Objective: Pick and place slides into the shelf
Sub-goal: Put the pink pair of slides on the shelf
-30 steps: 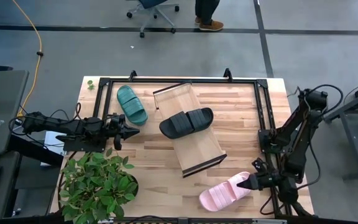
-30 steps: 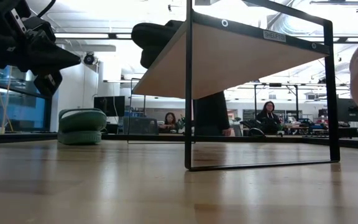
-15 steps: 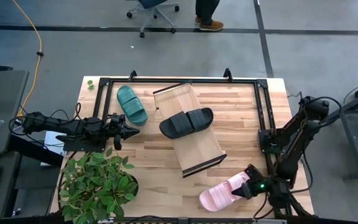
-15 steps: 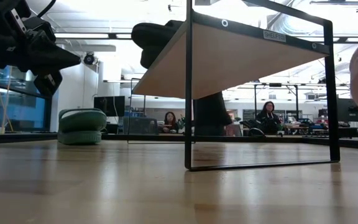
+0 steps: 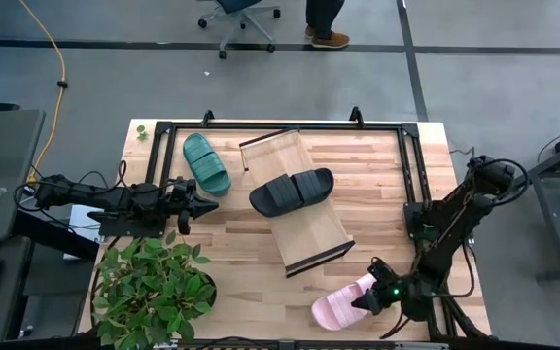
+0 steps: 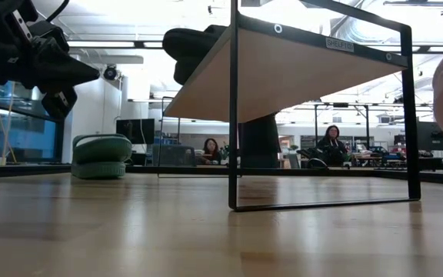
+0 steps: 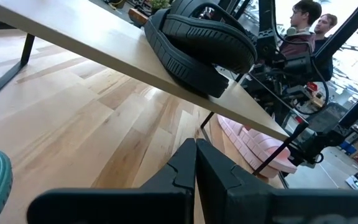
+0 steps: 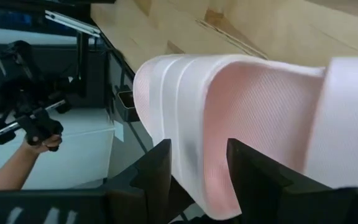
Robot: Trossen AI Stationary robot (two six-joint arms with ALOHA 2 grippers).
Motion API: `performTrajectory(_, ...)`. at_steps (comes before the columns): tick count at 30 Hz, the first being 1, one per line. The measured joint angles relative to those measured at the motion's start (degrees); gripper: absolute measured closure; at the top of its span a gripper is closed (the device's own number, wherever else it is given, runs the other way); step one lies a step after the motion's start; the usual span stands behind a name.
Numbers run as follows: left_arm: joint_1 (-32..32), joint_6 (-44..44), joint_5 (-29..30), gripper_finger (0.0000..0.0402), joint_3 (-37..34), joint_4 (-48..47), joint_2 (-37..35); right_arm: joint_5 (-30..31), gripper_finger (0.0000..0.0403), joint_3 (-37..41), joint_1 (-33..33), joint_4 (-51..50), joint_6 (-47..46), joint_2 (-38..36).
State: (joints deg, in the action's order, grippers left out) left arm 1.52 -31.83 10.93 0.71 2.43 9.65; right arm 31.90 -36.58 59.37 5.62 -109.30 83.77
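The shelf [image 5: 304, 219], a light-wood board on thin black rails, stands in the middle of the table with the black slide [image 5: 292, 191] lying across it. The dark green slide [image 5: 207, 162] rests sole-down on the table at the far left. Near the front right lies the pale pink slide [image 5: 341, 305]. My right gripper [image 5: 370, 297] is open at its right end. In the right wrist view the pink slide's strap end [image 8: 197, 124] reaches in between the two fingers. My left gripper [image 5: 200, 204] hovers shut at the table's left, pointing at the shelf. My right gripper has one finger [image 8: 157, 168] on each side of the pink slide's edge at the strap end [image 8: 199, 180], coming slanting down from the table's right. Whether a finger touches the slide I cannot tell. The slide lies on the table.
A potted plant [image 5: 154, 290] fills the near left corner. A black frame [image 5: 411, 175] runs around the table's far and right sides. People sit in the room behind [image 6: 331, 142], and a hand [image 8: 39, 135] holds a controller beyond the table.
My right gripper has gone down, toward the table's near edge and a little left, along the pink slide's right end, rolling as it went. The pink slide has stayed where it was.
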Motion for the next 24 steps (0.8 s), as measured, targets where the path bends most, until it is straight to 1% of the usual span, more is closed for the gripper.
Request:
performTrajectory(6,0.0,0.0,-0.8,0.0401,0.0,-0.1,0.0,-2.2,0.0259,0.0,-2.0,1.8,3.2,0.0)
performTrajectory(12,0.0,0.1,-0.8,0.0401,0.0,-0.3,0.0,-5.1,0.0269,0.0,-3.2,2.0,4.8,0.0)
performTrajectory(17,0.0,0.2,-0.8,0.0401,0.0,-0.3,0.0,-5.4,0.0281,0.0,-3.3,2.0,5.0,0.0)
performTrajectory(24,0.0,0.3,-0.8,0.0401,0.0,-0.3,0.0,-5.4,0.0308,0.0,-3.3,2.0,4.8,0.0)
